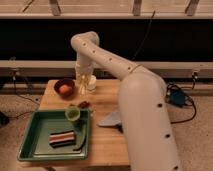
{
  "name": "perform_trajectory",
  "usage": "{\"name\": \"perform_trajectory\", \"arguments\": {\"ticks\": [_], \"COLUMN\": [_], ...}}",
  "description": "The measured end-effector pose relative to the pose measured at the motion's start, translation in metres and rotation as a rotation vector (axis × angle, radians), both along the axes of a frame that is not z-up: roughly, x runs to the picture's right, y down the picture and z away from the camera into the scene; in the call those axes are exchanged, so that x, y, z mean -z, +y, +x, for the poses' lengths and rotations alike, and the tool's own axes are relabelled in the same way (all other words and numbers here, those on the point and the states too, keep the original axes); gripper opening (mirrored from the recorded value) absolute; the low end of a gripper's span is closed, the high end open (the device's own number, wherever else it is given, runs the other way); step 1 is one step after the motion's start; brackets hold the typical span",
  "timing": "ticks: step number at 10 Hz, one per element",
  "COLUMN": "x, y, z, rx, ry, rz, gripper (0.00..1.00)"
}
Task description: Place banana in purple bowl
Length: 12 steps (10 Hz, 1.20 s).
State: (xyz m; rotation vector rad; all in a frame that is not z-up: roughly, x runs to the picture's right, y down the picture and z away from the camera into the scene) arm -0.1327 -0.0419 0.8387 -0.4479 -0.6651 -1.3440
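Arm (131, 95) — off-white, glossy shell with small dark dots along its side. Gripper (84, 86), at the table's far edge just right of the purple bowl, is pale cream, closed on the banana (82, 81), which reads pale yellow. Purple bowl (64, 88): dark maroon, nearly black at the rim, holding an orange-red round piece (65, 89). Table (107, 140) — warm light wood tone. Tray (35, 141): mid green. Green cup (73, 114) is a lighter, yellower green. In the tray, a block (62, 138) striped dark brown, pink and white, beside 1 dark curved strip (84, 138). A small brown-red scrap (84, 104) lies on the wood. Grey flat piece (111, 120) near the arm. Background: black band between pale grey rails.
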Motion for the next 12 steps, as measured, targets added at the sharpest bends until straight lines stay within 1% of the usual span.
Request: {"name": "perform_trajectory", "arguments": {"ticks": [1,2,3,5,7,8,9,11,12], "x": [-0.007,-0.011,-0.016,-0.023,-0.033,-0.038,-0.042,-0.055,-0.059], "y": [-0.007,-0.009,-0.010,-0.012,-0.012,-0.013,-0.014,-0.015,-0.015], "z": [-0.014,-0.025,-0.043,-0.061,-0.087,-0.096,-0.100,-0.111,-0.115], "rx": [-0.004,-0.003,-0.003,-0.005,-0.015,-0.023,-0.031,-0.050,-0.057], "ry": [-0.017,-0.030,-0.049,-0.065,-0.084,-0.090,-0.092,-0.096,-0.098], "rz": [0.013,0.019,0.028,0.048,0.067,0.074,0.079,0.075,0.072], "gripper": [0.00,0.00,0.00,0.00,0.00,0.00,0.02,0.22,0.31]}}
